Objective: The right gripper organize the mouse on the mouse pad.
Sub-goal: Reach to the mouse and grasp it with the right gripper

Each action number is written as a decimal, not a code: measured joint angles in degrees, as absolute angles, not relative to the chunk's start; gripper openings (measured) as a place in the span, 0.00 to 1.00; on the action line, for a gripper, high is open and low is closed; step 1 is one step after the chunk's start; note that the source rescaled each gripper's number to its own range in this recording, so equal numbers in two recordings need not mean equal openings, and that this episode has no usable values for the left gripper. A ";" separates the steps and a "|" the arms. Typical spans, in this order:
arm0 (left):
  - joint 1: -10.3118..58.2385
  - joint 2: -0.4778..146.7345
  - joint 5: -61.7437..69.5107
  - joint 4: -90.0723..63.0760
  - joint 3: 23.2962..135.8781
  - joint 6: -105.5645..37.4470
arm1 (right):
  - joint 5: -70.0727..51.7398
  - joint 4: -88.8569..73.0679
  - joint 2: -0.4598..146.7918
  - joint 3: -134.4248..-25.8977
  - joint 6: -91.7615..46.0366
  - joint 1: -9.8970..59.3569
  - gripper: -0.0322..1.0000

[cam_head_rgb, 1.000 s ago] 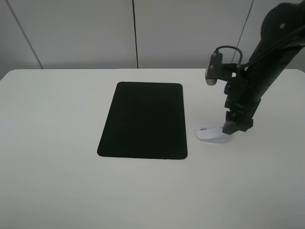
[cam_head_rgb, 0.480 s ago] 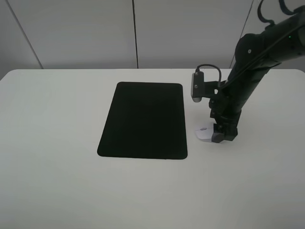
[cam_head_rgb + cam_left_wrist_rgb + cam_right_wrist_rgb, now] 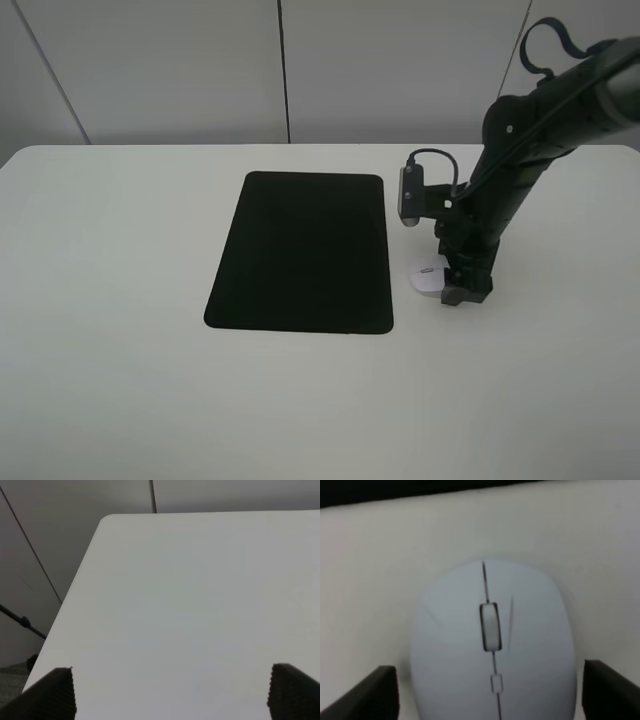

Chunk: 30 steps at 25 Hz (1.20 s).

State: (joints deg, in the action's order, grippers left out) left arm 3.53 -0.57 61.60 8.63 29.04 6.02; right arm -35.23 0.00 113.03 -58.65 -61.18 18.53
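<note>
The white mouse point(image 3: 424, 280) lies on the white table just right of the black mouse pad point(image 3: 300, 250), off the pad. My right gripper point(image 3: 462, 290) is down over the mouse's rear half. In the right wrist view the mouse point(image 3: 492, 645) fills the space between the two dark fingertips point(image 3: 382, 692), which stand on either side of it with small gaps. The right gripper point(image 3: 490, 695) is open. A strip of the pad point(image 3: 395, 490) shows beyond the mouse. My left gripper point(image 3: 172, 695) is open and empty over bare table, out of the exterior high view.
The white table point(image 3: 120, 380) ends at a grey panelled wall point(image 3: 180, 70) behind. In the left wrist view the table's corner and edge point(image 3: 100, 525) show, with the floor below.
My right arm has moved left and down. The gripper went from the mouse's right end to straddling its rear half. The mouse and the pad have not moved.
</note>
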 joint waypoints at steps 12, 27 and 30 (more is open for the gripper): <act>3.53 -0.57 61.60 8.63 29.04 6.02 | -34.67 0.00 114.83 -58.76 -61.18 18.53 0.59; 3.53 -0.57 61.60 8.63 29.04 6.02 | -35.32 0.00 114.96 -58.87 -61.18 18.53 0.05; 3.53 -0.57 61.60 8.63 29.04 6.02 | -35.32 0.00 114.96 -58.87 -61.18 18.53 0.05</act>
